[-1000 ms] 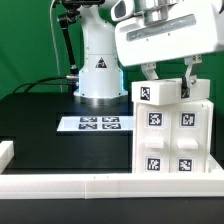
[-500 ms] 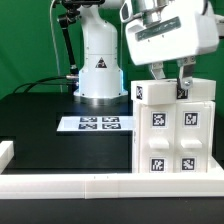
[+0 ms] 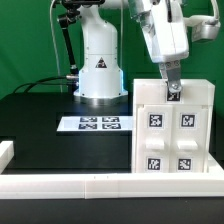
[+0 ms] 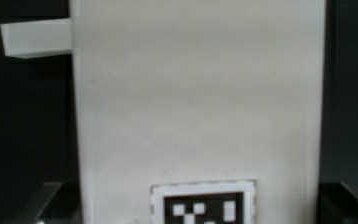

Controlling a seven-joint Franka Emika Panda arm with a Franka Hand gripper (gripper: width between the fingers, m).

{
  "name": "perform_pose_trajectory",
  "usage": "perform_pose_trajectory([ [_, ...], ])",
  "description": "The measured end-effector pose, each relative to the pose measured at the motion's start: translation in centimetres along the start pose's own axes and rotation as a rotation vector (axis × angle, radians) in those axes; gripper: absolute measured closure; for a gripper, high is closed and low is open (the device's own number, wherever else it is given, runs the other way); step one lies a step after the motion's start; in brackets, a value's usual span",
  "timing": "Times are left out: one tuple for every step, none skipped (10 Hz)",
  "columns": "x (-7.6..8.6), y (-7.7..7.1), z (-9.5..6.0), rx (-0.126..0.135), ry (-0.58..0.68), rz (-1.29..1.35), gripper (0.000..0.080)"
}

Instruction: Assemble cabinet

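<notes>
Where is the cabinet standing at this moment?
The cabinet stands upright on the exterior view's right, against the white border rail, right of the marker board, with the gripper at its top.

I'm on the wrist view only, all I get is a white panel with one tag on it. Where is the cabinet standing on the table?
Observer: The cabinet stands upright at the exterior view's right, just behind the long low white rail.
Operator: Where's the marker board from there?
Observer: The marker board lies flat on the black table, to the exterior view's left of the cabinet and apart from it.
Operator: How does the gripper come in?
Observer: The gripper reaches down from above to the cabinet's top edge. I cannot tell whether it is clamped.
</notes>
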State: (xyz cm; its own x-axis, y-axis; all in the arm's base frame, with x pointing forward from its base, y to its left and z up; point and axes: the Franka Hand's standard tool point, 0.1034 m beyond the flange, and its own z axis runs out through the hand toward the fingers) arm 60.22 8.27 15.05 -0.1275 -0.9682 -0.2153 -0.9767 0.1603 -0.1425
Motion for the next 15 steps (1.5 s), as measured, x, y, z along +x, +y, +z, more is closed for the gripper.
perform_pose_trajectory([
  [0.0, -0.1, 0.0, 0.003, -0.005, 0.061, 0.0242],
  [0.1, -0.1, -0.1, 0.005, -0.006, 0.096, 0.0242],
  [0.2, -0.2, -0.1, 0.006, -0.008, 0.135, 0.0242],
  [0.4, -0.2, -0.3, 0.009, -0.011, 0.265, 0.0242],
  [0.6, -0.1, -0.4, 0.008, -0.015, 0.362, 0.0242],
  [0.7, 0.0, -0.4, 0.007, -0.023, 0.394, 0.0242],
  [0.6, 0.0, -0.5, 0.009, -0.033, 0.436, 0.0242],
  [0.4, 0.0, -0.5, 0.012, -0.043, 0.459, 0.0242],
  [0.3, -0.1, -0.5, 0.017, -0.053, 0.474, 0.0242],
  [0.4, -0.1, -0.5, 0.017, -0.054, 0.445, 0.0242],
  [0.3, 0.0, -0.5, 0.017, -0.053, 0.434, 0.0242],
  [0.3, 0.0, -0.4, 0.017, -0.053, 0.425, 0.0242],
  [0.3, 0.0, -0.4, 0.017, -0.053, 0.419, 0.0073],
  [0.1, -0.1, -0.8, 0.021, -0.057, 0.412, 0.0022],
  [-0.1, -0.3, -1.3, 0.029, -0.067, 0.406, 0.0022],
])
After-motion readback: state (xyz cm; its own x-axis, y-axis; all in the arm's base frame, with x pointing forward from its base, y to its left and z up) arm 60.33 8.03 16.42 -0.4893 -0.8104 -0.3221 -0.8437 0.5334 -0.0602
